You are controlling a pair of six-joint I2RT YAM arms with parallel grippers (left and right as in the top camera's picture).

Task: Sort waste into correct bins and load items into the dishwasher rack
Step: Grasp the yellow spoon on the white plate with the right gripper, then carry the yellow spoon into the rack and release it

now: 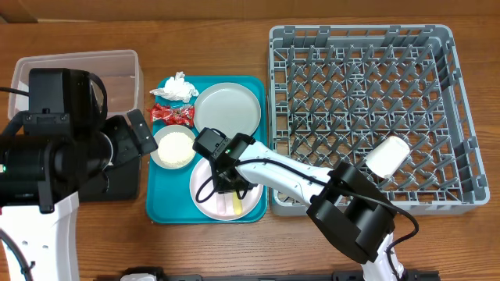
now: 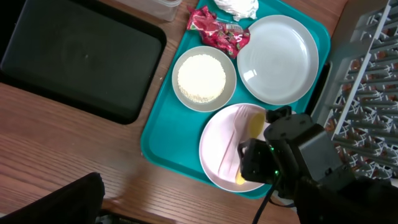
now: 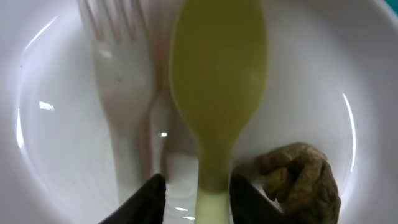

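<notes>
Two plates (image 1: 226,109) — grey and pink, the pink partly hidden — one bowl (image 2: 175,79), cup (image 1: 387,154), spoon (image 3: 217,81), fork (image 3: 118,93). Right jaws open, straddling the spoon's handle; left jaws open.

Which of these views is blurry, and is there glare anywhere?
Right wrist: soft close-up, yellow spoon and fork out of focus, glare spots on the pink plate. Left wrist: sharp, sheen on the grey plate. Overhead: sharp, evenly lit.

A pale fork (image 3: 118,93) and brown scrap (image 3: 301,177) crowd the yellow spoon (image 3: 217,81) on both sides.
</notes>
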